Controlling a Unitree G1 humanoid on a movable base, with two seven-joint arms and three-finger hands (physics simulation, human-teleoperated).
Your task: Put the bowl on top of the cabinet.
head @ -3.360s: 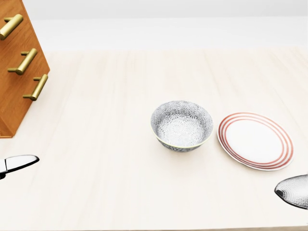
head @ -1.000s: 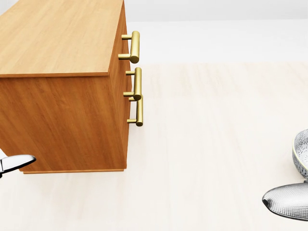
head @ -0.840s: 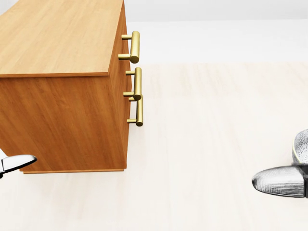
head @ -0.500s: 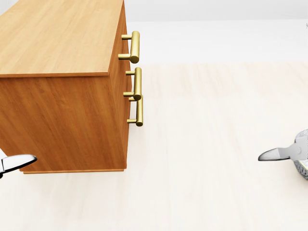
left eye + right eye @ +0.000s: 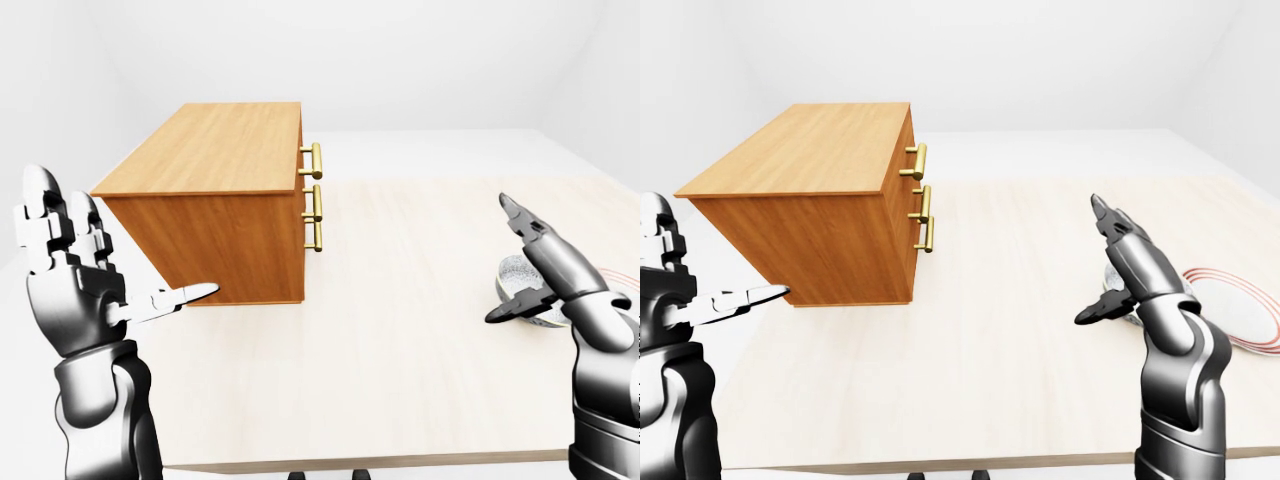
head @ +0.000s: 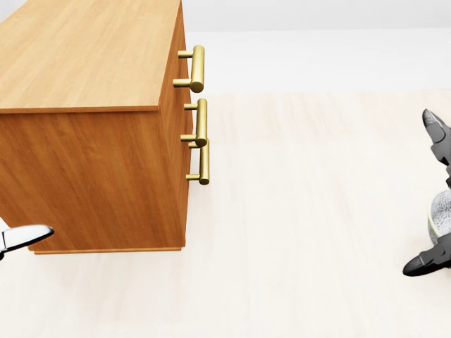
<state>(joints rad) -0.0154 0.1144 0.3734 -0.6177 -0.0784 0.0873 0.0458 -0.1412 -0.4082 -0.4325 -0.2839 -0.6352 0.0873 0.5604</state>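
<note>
Fingers [image 5: 522,218] of my right hand [image 5: 555,275] are spread and released: one points up and away from me, while the thumb [image 5: 515,308] reaches out low, and nothing is clasped between them. The bowl [image 5: 519,285] sits on the table [image 5: 400,330] directly behind this hand in the left-eye view, in the gap between the raised finger and the thumb. Most of it is covered by the hand; only part of its patterned rim and wall shows. I cannot tell whether the thumb touches the rim. Just beyond the bowl, on the side away from my other hand, lies a plate [image 5: 1240,310] with red rings.

My left hand [image 5: 70,290] is raised and also released, fingers upright and thumb pointing toward the cabinet [image 5: 225,200]. The cabinet stands on the table just beyond that thumb tip, well apart from the bowl. Its brass handles [image 5: 316,205] face the right-hand side. Its top carries nothing.
</note>
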